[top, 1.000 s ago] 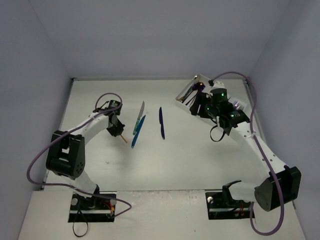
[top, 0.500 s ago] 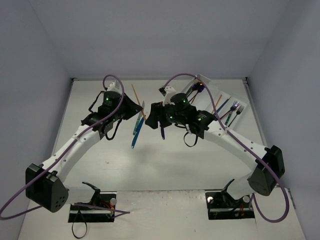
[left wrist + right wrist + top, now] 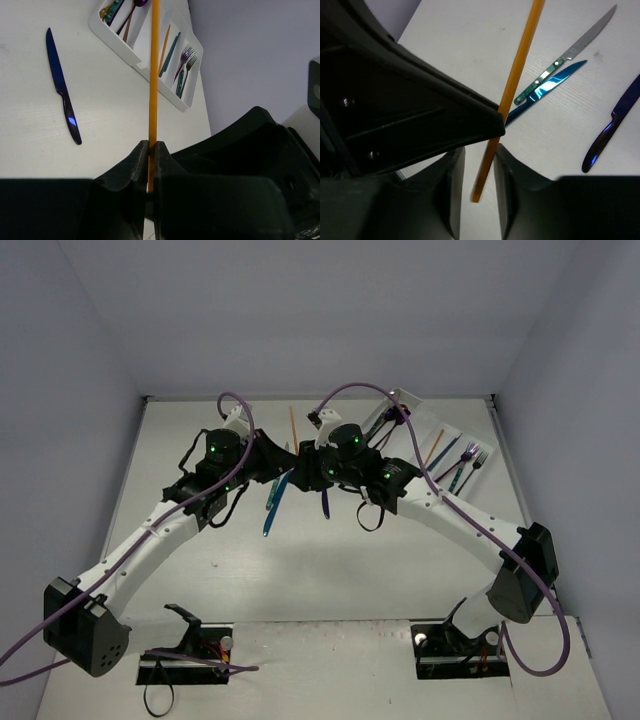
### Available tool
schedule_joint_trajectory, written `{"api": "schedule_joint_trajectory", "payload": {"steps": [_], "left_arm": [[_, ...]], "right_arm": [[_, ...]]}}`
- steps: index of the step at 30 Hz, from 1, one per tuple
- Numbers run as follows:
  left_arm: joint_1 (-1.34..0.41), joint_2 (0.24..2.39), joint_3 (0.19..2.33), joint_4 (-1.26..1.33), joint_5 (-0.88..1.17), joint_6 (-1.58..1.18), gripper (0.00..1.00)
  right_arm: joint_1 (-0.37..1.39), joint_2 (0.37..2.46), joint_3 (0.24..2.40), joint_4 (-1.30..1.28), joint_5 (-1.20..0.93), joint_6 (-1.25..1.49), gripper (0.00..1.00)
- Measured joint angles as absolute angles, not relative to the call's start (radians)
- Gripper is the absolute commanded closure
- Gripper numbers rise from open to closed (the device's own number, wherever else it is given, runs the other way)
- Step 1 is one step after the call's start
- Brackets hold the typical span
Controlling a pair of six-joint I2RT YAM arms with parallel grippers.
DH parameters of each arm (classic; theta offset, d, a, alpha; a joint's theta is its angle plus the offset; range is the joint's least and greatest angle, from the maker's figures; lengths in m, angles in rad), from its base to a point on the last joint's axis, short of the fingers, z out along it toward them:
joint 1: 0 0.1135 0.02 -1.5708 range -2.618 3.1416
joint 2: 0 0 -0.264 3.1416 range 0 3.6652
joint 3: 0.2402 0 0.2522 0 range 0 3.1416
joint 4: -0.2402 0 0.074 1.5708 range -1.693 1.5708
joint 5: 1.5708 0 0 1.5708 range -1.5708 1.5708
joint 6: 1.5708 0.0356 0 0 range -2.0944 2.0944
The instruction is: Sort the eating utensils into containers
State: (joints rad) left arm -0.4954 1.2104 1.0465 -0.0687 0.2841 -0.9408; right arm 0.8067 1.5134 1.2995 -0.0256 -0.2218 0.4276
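Observation:
My left gripper [image 3: 151, 145] is shut on an orange chopstick [image 3: 153, 75], held in the air over the middle of the table [image 3: 293, 425]. My right gripper [image 3: 479, 150] meets it there, jaws on either side of the chopstick's [image 3: 517, 75] lower end. A gap still shows on one side, so it is open. The white tray [image 3: 452, 430] at the back right holds forks [image 3: 184, 60], a teal utensil [image 3: 170, 55] and another orange chopstick [image 3: 164, 42]. On the table lie a dark blue knife [image 3: 612, 127], a teal knife [image 3: 545, 92] and a silver knife [image 3: 580, 45].
The three knives lie under the raised grippers in the top view, the dark blue knife [image 3: 323, 502] to the right of the other two. The tray's [image 3: 141, 64] near wall faces the table's middle. Grey walls close in the table on three sides.
Both arms swung in from the sides to the middle. The left one lifted the orange chopstick off the table; the right one left the tray and brought its narrowing jaws around the chopstick's end.

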Motion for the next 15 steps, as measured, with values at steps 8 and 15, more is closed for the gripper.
{"api": "schedule_joint_trajectory", "payload": {"steps": [8, 15], "left_arm": [[-0.502, 1.191, 1.031, -0.049, 0.286, -0.908, 0.73], [-0.503, 1.172, 1.031, -0.158, 0.201, -0.805, 0.37]], "right_arm": [[0.813, 1.518, 1.300, -0.034, -0.152, 0.446, 1.00], [0.789, 1.507, 1.248, -0.023, -0.042, 0.497, 1.00]]}}
